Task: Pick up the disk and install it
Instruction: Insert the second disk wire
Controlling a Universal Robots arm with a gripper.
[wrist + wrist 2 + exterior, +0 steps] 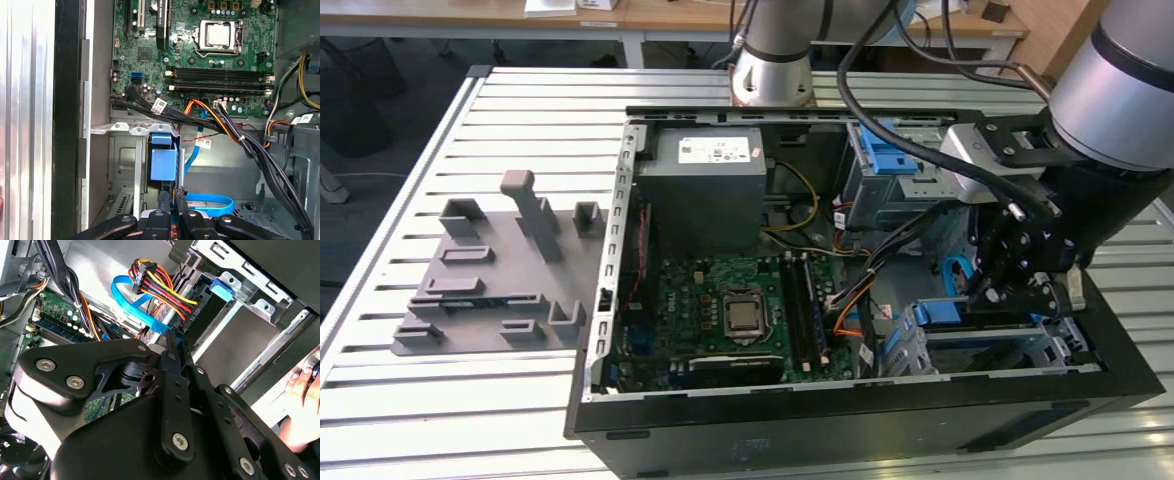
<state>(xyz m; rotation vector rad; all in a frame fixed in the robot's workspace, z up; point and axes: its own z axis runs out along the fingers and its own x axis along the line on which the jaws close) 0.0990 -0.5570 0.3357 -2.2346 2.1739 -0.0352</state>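
The disk sits in the metal drive cage at the front corner of the open computer case, and its blue bracket end faces the motherboard. My gripper hangs inside the case at the disk, just behind that blue end. Its black fingertips are almost together, most likely with something thin between them. A blue flat cable curls on the case floor beside the fingers.
The motherboard, the grey power supply and bundles of coloured wires crowd the case. A second cage with blue latches stands behind. A person's hand rests by the case edge. A grey fixture lies on the slatted table.
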